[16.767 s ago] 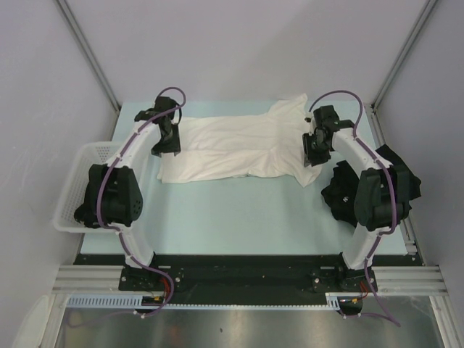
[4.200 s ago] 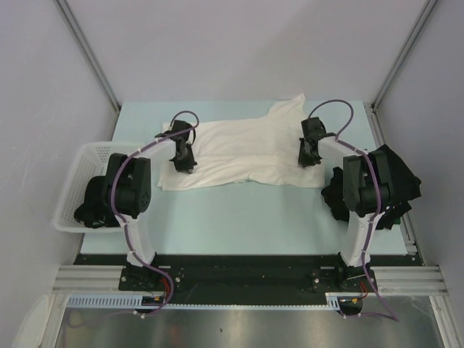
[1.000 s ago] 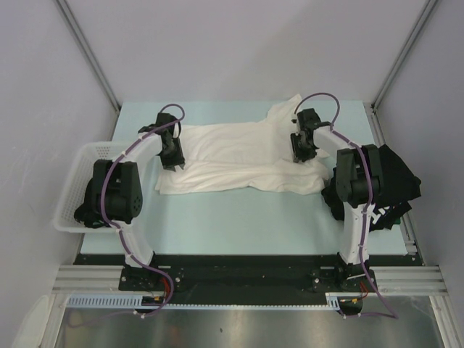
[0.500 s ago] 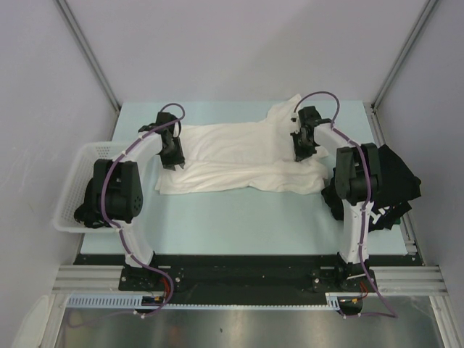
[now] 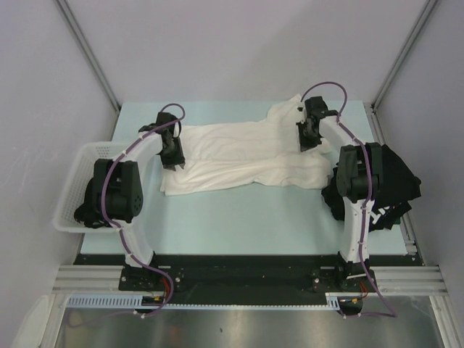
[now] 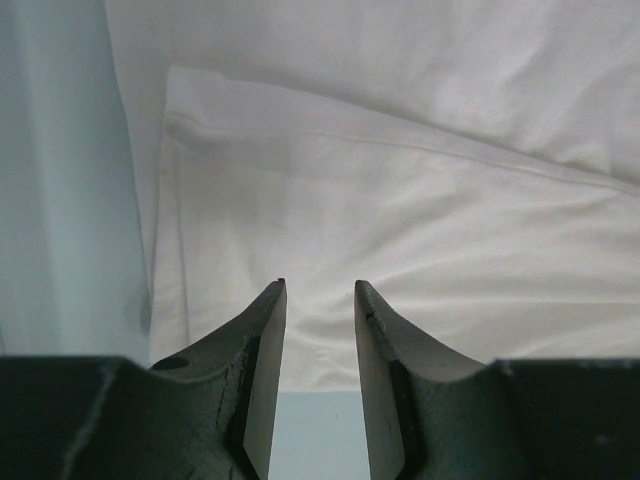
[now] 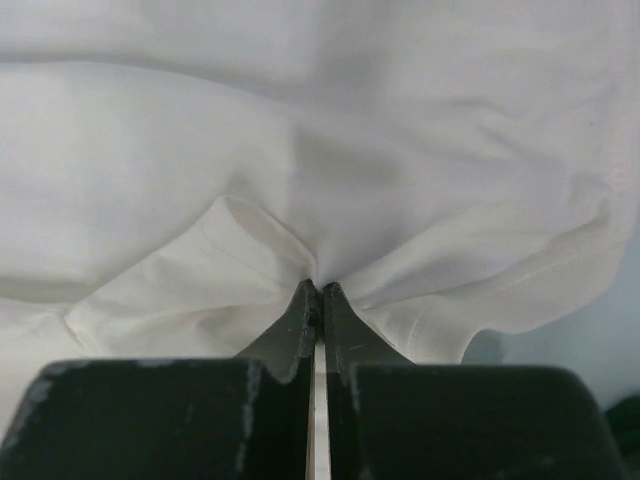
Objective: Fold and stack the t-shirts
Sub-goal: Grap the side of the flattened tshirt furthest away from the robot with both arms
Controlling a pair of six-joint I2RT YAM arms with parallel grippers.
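Right gripper [image 7: 318,290]: jaws pressed together on 1 small tuck of the cream-white t-shirt [image 5: 246,156], and the cloth peaks up right at the tips. Left gripper [image 6: 318,288]: jaws a narrow gap apart with nothing between them, poised over the doubled edge at the shirt's other end. I can't tell if the tips touch the fabric.

The shirt lies stretched sideways across the far half of the table [image 5: 239,214], its near long edge folded over.

This looks like thin, limp, light cloth. It will likely sag and drag wherever it isn't held, and a mid-panel pinch may catch only the top layer. Better holds would be the folded edges or corners, 1 at each end, lifted evenly so the fold stays square.

Both arms reach far forward with the wrists pitched down. The right stretches toward the sleeve end, beside the heap of black t-shirts [image 5: 397,177]. The left bows out past the white basket [image 5: 78,163].
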